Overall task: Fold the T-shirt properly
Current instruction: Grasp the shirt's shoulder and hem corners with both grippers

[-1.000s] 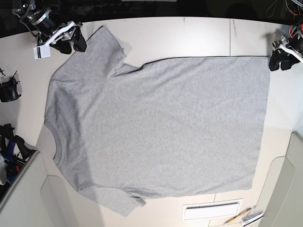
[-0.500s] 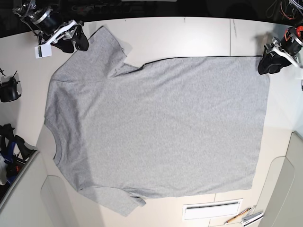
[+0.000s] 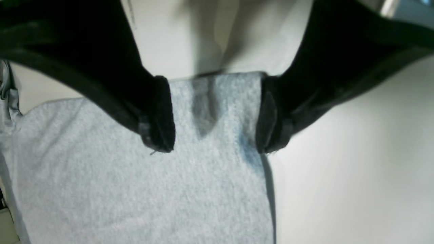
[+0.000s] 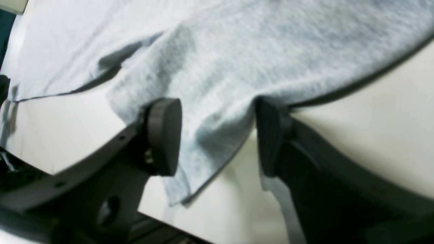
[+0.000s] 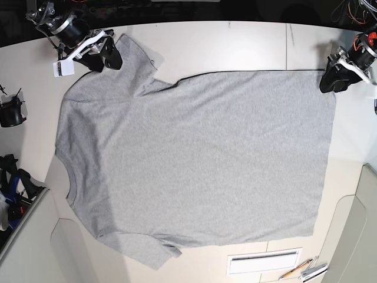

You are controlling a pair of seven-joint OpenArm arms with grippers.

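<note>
While the T-shirt (image 5: 194, 159) lies flat and plain side up on the surface (image 5: 235, 47), both grippers stand at its far edge.

- Left gripper (image 3: 217, 115): jaws spread wide, holding nothing; a hem corner of grey cloth lies directly between its fingertips.
- Right gripper (image 4: 217, 135): jaws likewise apart and empty; the sleeve edge droops between them, slightly rucked.
- Handling, judged: light, soft, limp knit; it will sag and drag rather than keep shape, and is not fragile.
- Hold, judged: pinch the hem corner and sleeve edge between the jaws, taking both layers.
</note>
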